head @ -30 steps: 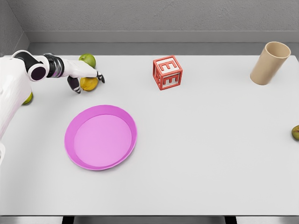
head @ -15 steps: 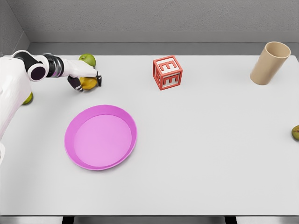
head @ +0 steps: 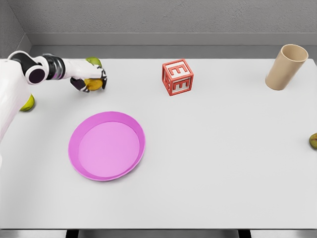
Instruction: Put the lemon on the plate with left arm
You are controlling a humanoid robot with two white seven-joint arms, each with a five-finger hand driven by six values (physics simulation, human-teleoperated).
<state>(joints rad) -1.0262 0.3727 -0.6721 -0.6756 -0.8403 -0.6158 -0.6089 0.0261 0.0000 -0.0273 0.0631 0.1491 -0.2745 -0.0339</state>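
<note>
A yellow lemon sits in my left hand at the table's back left, the fingers curled around it. It looks raised slightly off the white table. The pink plate lies in front of it, nearer to me and a little to the right. A green fruit shows just behind the hand, partly hidden by it. My right arm is out of view.
A red letter block stands at the back centre. A tan cup leans at the back right. Another green fruit peeks from behind my left arm, and one more lies at the right edge.
My left hand's fingers closed around the lemon, then the hand rose and shifted slightly back with the lemon in it.
</note>
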